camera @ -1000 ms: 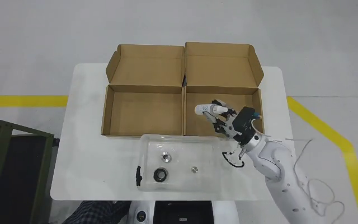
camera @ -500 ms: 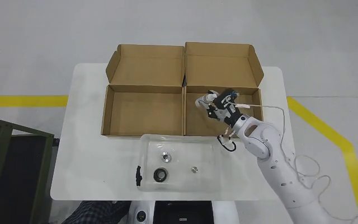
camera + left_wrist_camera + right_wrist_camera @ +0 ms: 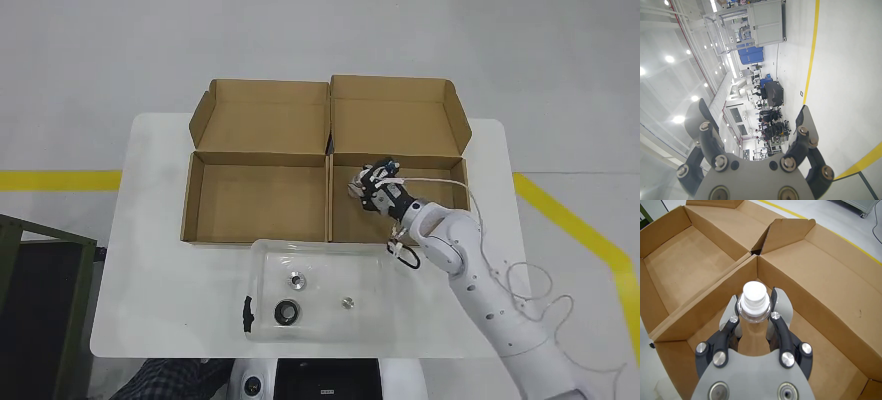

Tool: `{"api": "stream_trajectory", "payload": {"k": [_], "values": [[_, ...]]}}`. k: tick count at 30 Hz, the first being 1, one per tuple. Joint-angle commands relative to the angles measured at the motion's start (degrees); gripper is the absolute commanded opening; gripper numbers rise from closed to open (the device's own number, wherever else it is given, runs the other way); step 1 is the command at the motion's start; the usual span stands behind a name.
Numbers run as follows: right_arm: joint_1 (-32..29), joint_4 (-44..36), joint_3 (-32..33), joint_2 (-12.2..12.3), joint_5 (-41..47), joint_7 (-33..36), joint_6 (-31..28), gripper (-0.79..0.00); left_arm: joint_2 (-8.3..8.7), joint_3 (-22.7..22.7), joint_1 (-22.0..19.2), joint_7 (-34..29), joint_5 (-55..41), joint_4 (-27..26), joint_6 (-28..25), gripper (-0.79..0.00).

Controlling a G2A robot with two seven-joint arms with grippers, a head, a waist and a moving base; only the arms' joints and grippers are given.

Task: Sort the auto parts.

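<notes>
I count: 2 open cardboard boxes [image 3: 255, 200], 1 clear bin [image 3: 375, 318], 1 white table [image 3: 150, 250]. Parts: 1 white part [image 3: 754, 289] in my right gripper, 2 silver parts [image 3: 295, 280], 2 black parts [image 3: 288, 312], lower centre of frame.

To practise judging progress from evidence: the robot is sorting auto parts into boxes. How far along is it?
Done: nothing shows yet; the left box is bare. In hand: the right claw grips a white part over the right box. To do: a metal ring, a black ring and a small metal piece lie in the clear tray, a black strip at its edge.
</notes>
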Motion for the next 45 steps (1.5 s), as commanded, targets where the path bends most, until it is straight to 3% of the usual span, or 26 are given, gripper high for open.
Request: {"api": "stream_trajectory", "payload": {"k": [1,11,19,27,35,45], "values": [[-0.07,-0.03,-0.04,-0.04,-0.14,-0.12,0.03,0.000,0.00,0.00,0.00,0.00,0.00,0.00,0.00,0.000],[-7.78,-11.53,5.57,1.49,-1.60,-2.81,-3.07,0.000,0.00,0.00,0.00,0.00,0.00,0.00,0.00,0.000],[-17.80,-24.47,9.06,3.26,-1.31,3.03,-12.17,0.000,0.00,0.00,0.00,0.00,0.00,0.00,0.00,0.000],[-26.94,-34.77,9.73,4.53,-5.78,5.35,-17.30,0.000,0.00,0.00,0.00,0.00,0.00,0.00,0.00,0.000],[-31.59,-38.33,9.51,5.50,-10.18,8.83,-21.25,0.000,0.00,0.00,0.00,0.00,0.00,0.00,0.00,0.000],[-33.67,-39.20,8.52,6.15,-15.71,11.88,-21.00,0.000,0.00,0.00,0.00,0.00,0.00,0.00,0.00,0.000]]}}
